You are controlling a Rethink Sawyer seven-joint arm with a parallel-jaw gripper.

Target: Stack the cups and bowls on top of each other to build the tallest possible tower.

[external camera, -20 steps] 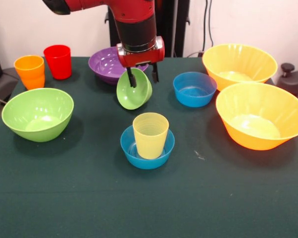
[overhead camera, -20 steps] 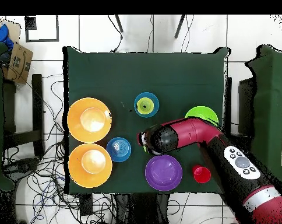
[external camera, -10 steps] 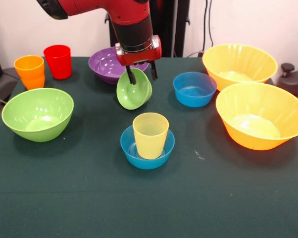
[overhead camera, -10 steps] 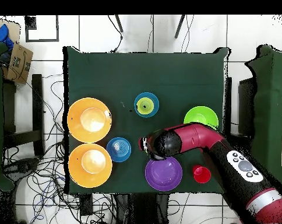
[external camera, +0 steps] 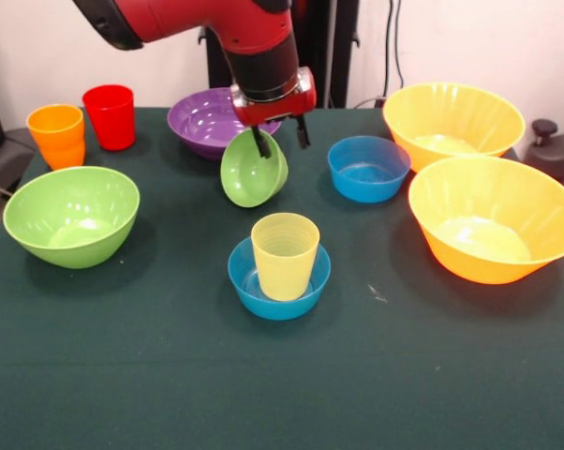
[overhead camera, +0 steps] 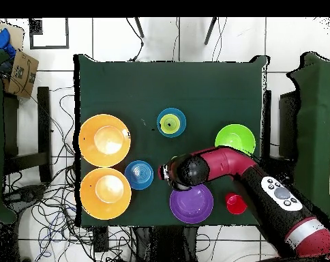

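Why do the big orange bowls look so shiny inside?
Front view: light from above makes pale glare patches in the bottoms of both large orange bowls. Overhead view: the same bright spots sit at their centres.

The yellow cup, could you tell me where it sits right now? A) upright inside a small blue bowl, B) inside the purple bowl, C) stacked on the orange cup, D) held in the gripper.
A: the yellow cup stands upright inside a small blue bowl near the table's middle, while the gripper holds the tilted small green bowl by its rim.
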